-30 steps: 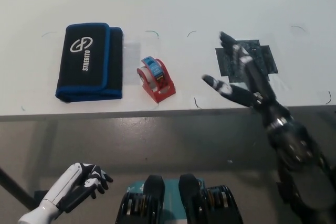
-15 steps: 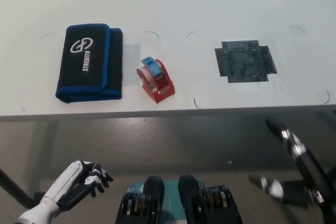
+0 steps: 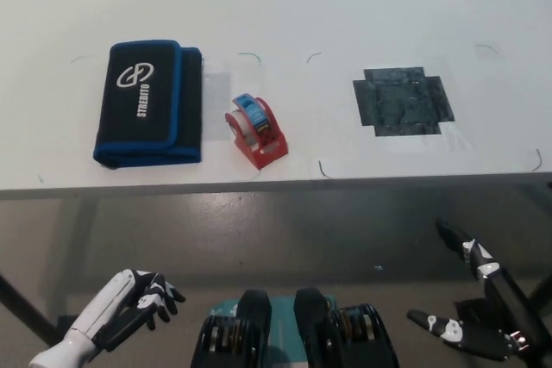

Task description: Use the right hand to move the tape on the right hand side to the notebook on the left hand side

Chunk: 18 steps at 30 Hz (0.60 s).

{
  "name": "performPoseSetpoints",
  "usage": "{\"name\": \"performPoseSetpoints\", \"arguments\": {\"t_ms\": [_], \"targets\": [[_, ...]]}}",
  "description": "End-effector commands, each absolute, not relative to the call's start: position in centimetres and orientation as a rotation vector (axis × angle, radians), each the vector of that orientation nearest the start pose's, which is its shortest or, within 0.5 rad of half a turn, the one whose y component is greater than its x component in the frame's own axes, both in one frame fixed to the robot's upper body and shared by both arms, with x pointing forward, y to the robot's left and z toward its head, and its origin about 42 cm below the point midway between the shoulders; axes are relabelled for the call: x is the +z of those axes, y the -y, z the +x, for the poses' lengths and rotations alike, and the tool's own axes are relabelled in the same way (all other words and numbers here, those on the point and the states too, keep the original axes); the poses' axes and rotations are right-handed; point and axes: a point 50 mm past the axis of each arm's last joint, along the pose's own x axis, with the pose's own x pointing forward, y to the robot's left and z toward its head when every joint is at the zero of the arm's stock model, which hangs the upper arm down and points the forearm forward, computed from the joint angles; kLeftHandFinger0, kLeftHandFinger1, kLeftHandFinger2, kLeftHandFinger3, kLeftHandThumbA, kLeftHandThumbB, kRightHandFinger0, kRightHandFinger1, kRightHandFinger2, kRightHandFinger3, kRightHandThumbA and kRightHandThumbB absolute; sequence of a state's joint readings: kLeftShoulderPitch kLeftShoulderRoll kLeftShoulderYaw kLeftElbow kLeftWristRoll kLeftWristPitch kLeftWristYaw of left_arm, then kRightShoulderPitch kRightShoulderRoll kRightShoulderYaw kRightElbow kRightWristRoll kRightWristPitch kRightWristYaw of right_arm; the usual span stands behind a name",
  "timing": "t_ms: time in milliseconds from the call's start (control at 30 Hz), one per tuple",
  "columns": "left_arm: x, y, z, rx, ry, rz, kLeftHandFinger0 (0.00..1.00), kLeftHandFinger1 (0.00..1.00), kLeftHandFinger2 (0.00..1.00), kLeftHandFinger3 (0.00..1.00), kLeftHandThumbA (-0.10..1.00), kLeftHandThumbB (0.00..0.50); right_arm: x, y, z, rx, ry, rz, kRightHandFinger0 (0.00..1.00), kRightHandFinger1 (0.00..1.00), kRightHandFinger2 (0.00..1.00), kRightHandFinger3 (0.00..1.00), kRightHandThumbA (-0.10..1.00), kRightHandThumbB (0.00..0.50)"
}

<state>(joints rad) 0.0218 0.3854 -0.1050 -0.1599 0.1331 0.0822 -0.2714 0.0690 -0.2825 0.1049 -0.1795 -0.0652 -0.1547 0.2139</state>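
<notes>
Tape dispenser (image 3: 256, 132), red with a blue roll, stands on the white table (image 3: 345, 6) just beside the right edge of the black, blue-trimmed notebook (image 3: 147, 102), close to it but not resting on it; the two do not touch, as the head view shows. Further to the robot's right on the table lies a dark square patch (image 3: 402, 100), bare, with thin curved marks around it and around the dispenser. The black right hand (image 3: 473, 312) hangs below the table's front edge at the lower right, fingers spread and holding nothing, well apart from the dispenser. The white left hand (image 3: 138, 295) rests low at the lower left, also under the table edge, fingers loosely apart and empty. Judged from this layout, the carry appears finished or nearly so, the dispenser sitting next to the notebook instead of on the right side. If placement upon the notebook is required, the next move calls for the right hand to rise above the table edge, reach leftward, and close around the dispenser's red body.
</notes>
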Motion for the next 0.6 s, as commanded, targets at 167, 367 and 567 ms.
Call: {"name": "performPoseSetpoints", "arguments": {"t_ms": [167, 367, 567], "targets": [[14.64, -29.12, 27.56, -0.387, 0.03, 0.553, 0.35, 0.4, 0.54, 0.84, 0.82, 0.123, 14.23, 24.8, 26.0, 0.387, 0.292, -0.421, 1.0, 1.0, 1.0, 1.0, 0.96, 0.286], [14.58, -29.11, 27.68, -0.387, 0.033, 0.555, 0.35, 0.4, 0.51, 0.78, 0.83, 0.129, 14.23, 24.71, 25.92, 0.402, 0.277, -0.472, 1.0, 1.0, 1.0, 1.0, 1.0, 0.292], [14.49, -29.19, 27.15, -0.382, 0.014, 0.545, 0.37, 0.4, 0.52, 0.79, 0.82, 0.121, 14.19, 24.59, 25.82, 0.396, 0.265, -0.505, 1.0, 1.0, 1.0, 1.0, 1.0, 0.3]]}}
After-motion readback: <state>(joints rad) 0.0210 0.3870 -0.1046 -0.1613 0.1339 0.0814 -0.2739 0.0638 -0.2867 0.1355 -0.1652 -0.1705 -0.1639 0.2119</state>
